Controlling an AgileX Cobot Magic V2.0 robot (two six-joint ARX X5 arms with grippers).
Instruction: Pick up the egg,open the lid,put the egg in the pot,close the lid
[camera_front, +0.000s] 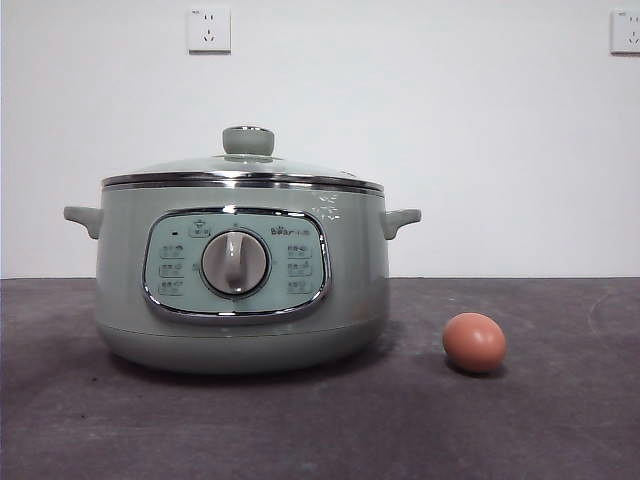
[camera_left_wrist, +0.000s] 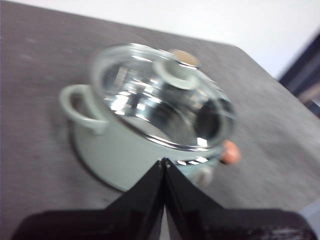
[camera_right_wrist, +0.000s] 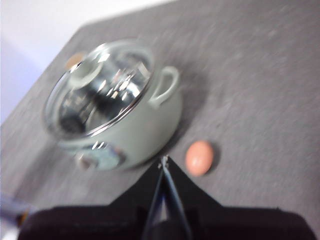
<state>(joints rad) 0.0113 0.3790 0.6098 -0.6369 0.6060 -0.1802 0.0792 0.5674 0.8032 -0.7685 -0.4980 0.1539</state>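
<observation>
Egg (camera_front: 474, 342) sits on the table (camera_front: 560, 420), right of the lidded pot (camera_front: 240, 290). Right gripper (camera_right_wrist: 163, 161) and left gripper (camera_left_wrist: 164, 162) hover pinched closed, empty. Right should open wide, then descend squarely over it.

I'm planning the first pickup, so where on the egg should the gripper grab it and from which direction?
Likely from straight above, closing across the middle of the egg. It lies on its side on the bare table, apart from the pot, so nothing blocks a top approach. Its rounded, smooth shell suggests gripping at the widest girth, gently, so it neither slips nor cracks. The right gripper looks nearer.
</observation>
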